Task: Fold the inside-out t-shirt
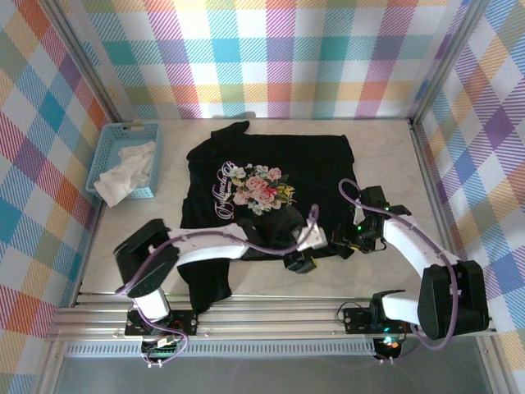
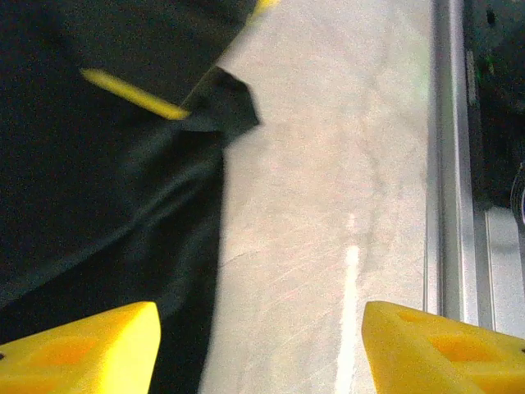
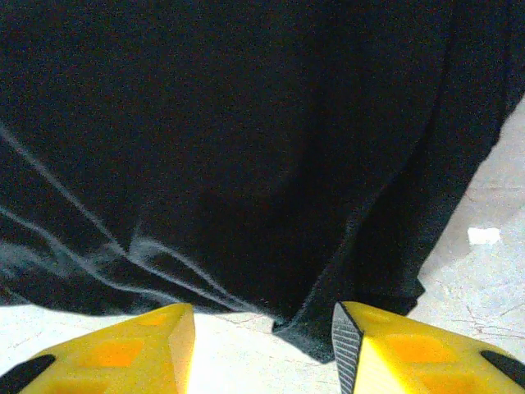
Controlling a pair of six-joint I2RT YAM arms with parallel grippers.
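T-shirt lies spread mid-counter, print up, near hem bunched by both tools. Left tool is released, jaws wide, cloth under 1 finger only. Right tool is also released, hem corner between its jaws. Risk, imo: I pinch 1 layer or bare counter & the fold drags crooked. Open room to the right; rail close, basket well left.

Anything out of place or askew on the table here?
The t-shirt lies unevenly: most of it is spread flat, print up, but its near-left part trails in a bunched strip toward the front edge. The white cloth hangs over the near corner of the basket. Nothing looks spilled or damaged.
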